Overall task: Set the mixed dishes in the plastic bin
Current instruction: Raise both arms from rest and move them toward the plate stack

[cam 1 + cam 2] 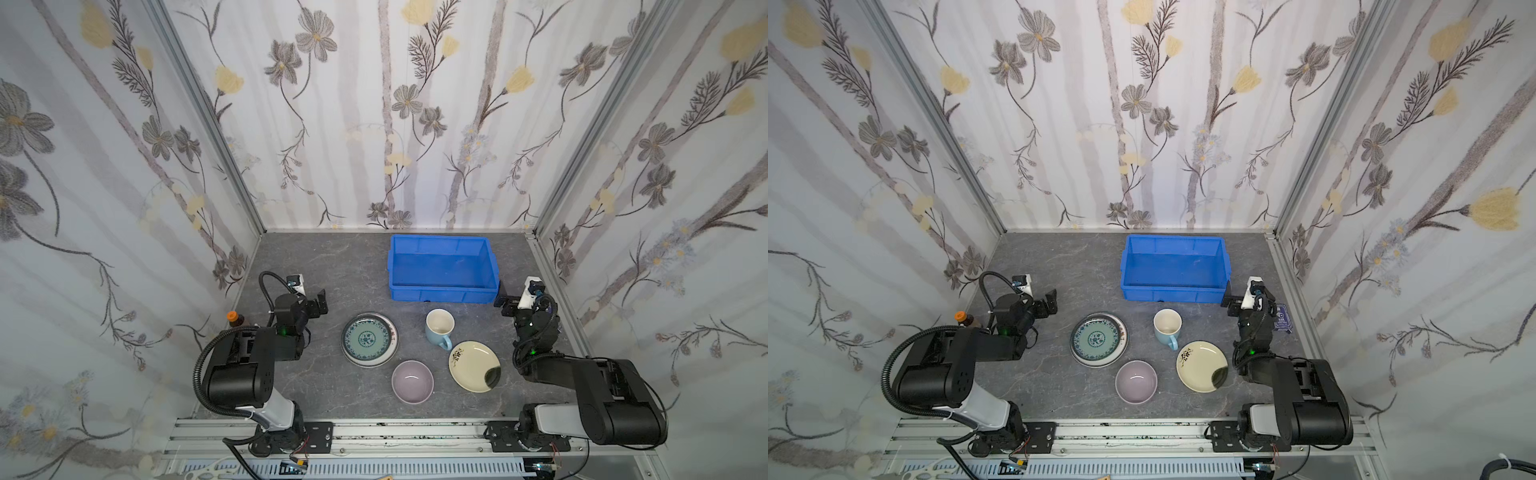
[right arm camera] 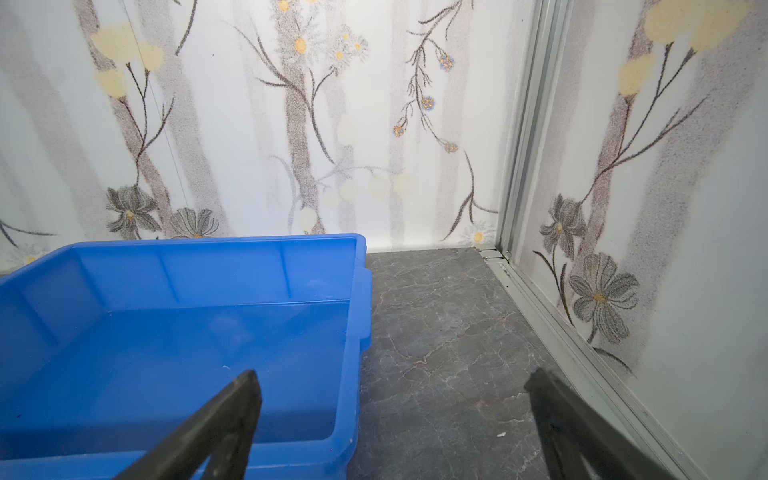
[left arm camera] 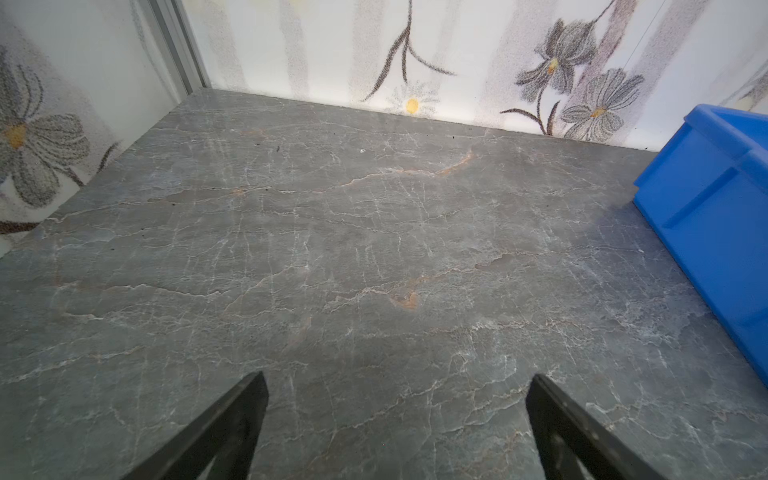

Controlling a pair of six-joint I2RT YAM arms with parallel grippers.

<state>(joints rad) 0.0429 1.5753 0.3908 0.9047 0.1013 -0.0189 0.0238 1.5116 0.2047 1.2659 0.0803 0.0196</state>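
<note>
Plates [image 1: 368, 338], round, the top one teal-patterned, dark-rimmed, sit near the left pincer [image 1: 319, 302], which gapes wide and empty; bright blue rectangular plastic bin [image 1: 442, 240] just beside the right pincer [image 1: 503, 297], equally wide. Nip a rim low, squarely.

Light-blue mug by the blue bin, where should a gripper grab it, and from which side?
Probably take the light-blue mug by its rim from above, one jaw inside: it stands upright, mouth open, handle pointing toward the cream plate.
</note>
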